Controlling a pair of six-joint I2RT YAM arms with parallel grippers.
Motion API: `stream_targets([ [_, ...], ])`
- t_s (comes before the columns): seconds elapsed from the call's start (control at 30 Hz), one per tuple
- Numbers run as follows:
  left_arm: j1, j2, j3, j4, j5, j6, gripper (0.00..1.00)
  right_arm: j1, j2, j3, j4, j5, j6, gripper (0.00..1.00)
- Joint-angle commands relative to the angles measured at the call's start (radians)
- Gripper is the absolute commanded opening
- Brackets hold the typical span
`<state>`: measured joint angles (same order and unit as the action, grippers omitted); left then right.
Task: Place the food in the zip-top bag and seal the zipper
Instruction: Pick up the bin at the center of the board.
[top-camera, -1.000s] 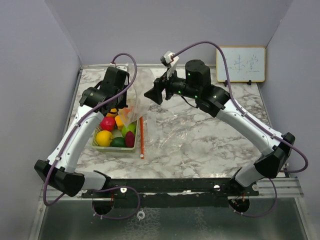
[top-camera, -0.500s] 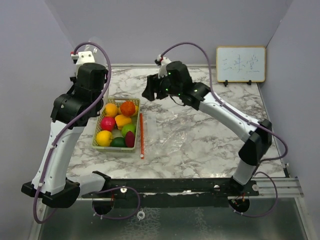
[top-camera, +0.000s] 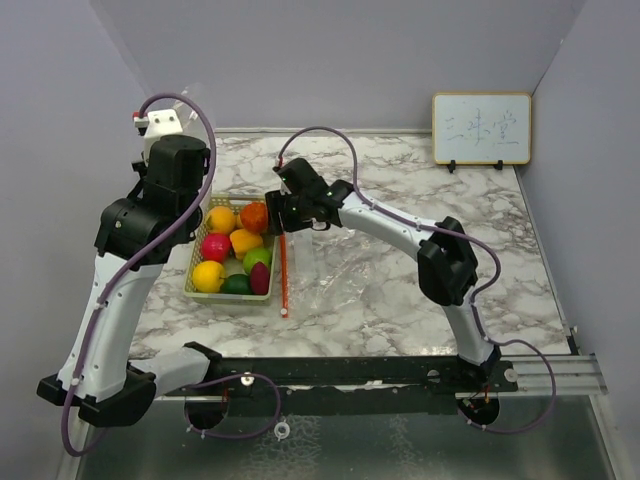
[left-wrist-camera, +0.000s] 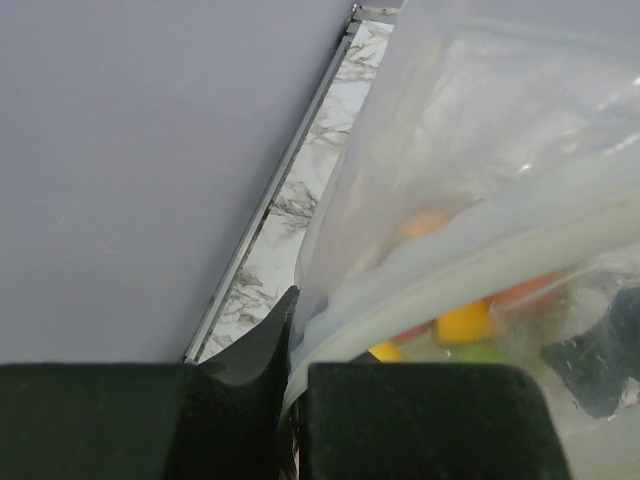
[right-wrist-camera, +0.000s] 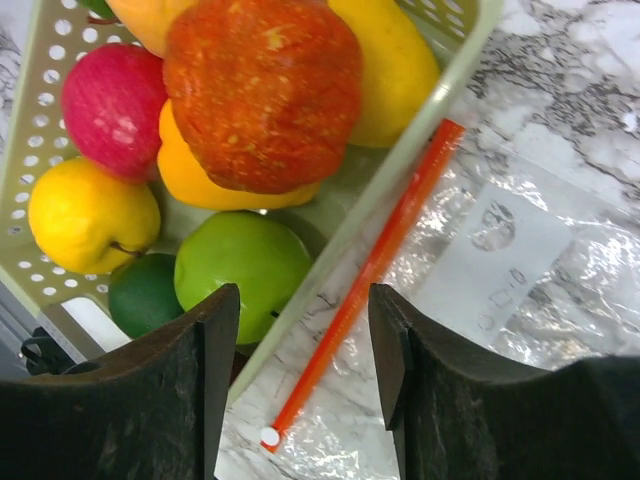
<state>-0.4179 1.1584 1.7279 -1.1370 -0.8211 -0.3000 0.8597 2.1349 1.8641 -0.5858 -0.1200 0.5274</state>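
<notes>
Several toy fruits (right-wrist-camera: 260, 90) in basket (right-wrist-camera: 392, 158), left jaws pinching zip-top bag (left-wrist-camera: 480, 150), right jaws half-open, empty

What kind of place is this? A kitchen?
Probably a robot lab, not a kitchen: a left arm and right arm bolted to a marble-look table, plain walls, and a small whiteboard.

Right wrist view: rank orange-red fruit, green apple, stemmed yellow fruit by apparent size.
1. orange-red fruit: largest, but topmost, so nearer the camera.
2-3. green apple and stemmed yellow fruit look alike; unranked.
</notes>
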Motion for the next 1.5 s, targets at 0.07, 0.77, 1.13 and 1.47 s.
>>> stream_targets([
  [0.07,0.004,-0.053,-0.020,-0.003,-0.021,0.002,0.00,0.038,0.108,0.110,-0.072,0.023,0.040,0.50],
  [0.77,0.004,-0.092,-0.037,0.058,-0.014,0.036,0.00,0.060,0.211,0.322,-0.110,0.132,0.049,0.02],
  [1.13,0.001,-0.079,-0.004,0.109,-0.020,0.039,0.00,-0.062,0.104,0.447,-0.202,0.050,0.114,0.02],
  [1.47,0.001,0.163,0.144,0.170,0.138,-0.007,0.00,-0.482,-0.232,0.057,-0.123,-0.011,-0.020,0.02],
])
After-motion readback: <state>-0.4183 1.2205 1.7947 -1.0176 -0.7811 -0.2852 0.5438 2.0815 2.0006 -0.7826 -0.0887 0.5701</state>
